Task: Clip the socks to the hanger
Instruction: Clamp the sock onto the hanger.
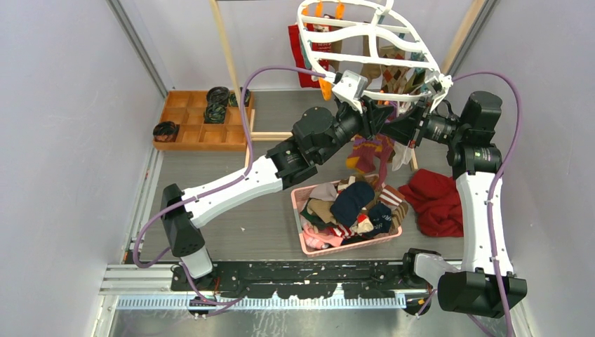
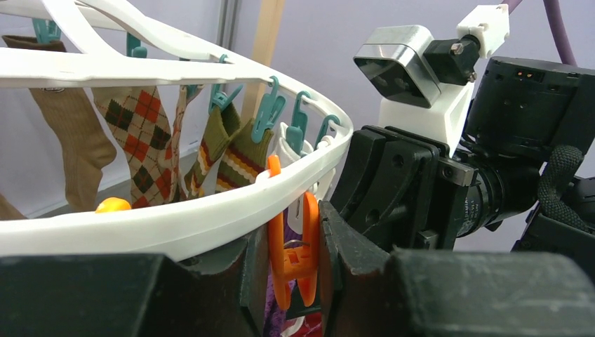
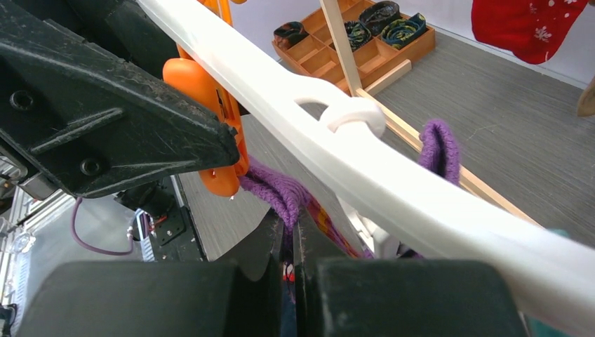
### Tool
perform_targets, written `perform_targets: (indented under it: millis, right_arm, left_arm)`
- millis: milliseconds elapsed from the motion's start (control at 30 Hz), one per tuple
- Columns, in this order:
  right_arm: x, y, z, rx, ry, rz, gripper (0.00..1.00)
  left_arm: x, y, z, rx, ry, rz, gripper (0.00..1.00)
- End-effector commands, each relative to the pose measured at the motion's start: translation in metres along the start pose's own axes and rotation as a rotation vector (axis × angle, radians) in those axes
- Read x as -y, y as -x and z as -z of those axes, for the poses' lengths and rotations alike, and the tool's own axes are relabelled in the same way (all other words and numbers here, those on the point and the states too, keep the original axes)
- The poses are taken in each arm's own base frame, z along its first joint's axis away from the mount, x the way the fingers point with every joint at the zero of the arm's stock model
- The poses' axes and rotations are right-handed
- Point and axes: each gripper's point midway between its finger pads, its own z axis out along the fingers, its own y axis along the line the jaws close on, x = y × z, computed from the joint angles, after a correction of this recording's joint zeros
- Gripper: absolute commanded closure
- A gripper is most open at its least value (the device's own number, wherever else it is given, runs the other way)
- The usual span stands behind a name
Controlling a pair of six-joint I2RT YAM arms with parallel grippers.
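The white hanger (image 1: 365,42) hangs at the back; its rim crosses the left wrist view (image 2: 175,225) and the right wrist view (image 3: 393,175). My left gripper (image 1: 366,112) (image 2: 295,260) is shut on an orange clip peg (image 2: 295,246) under the rim. My right gripper (image 1: 396,125) (image 3: 293,239) is shut on a purple-cuffed sock (image 3: 281,193), holding its cuff against the tip of that peg (image 3: 217,179). The sock's striped body hangs below (image 1: 368,151). Argyle and striped socks (image 2: 140,133) hang from teal pegs (image 2: 266,116). More socks (image 1: 351,203) fill a pink basket.
The pink basket (image 1: 300,210) stands between the arms. A plain red cloth (image 1: 438,200) lies right of it. A wooden tray (image 1: 186,130) with black rolls sits back left. A red patterned sock (image 1: 316,56) hangs behind. Wooden posts (image 1: 224,49) flank the hanger.
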Motion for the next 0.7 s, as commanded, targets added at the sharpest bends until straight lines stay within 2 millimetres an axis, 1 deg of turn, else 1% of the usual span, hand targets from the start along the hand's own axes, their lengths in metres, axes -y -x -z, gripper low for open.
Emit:
perform_targets:
  millis: [0,200,333,533,667]
  right_arm:
    - [-0.015,0.020,0.004,0.028,0.012,0.063,0.97]
    - [-0.025,0.027,0.007,0.040,0.027,0.088,0.97]
    - [-0.025,0.028,0.007,0.044,0.022,0.089,0.97]
    - [-0.020,0.033,0.006,0.049,0.006,0.074,0.97]
    - [-0.024,0.034,0.006,0.050,0.020,0.081,0.98]
  left_arm:
    - [0.002,0.040,0.006,0.087,-0.008,0.025,0.86]
    - [-0.001,0.040,0.005,0.087,0.000,0.019,0.86]
    - [-0.002,0.038,0.005,0.082,0.000,0.017,0.86]
    - [-0.002,0.037,0.006,0.080,-0.003,0.018,0.86]
    - [-0.003,0.038,0.006,0.080,-0.005,0.013,0.86]
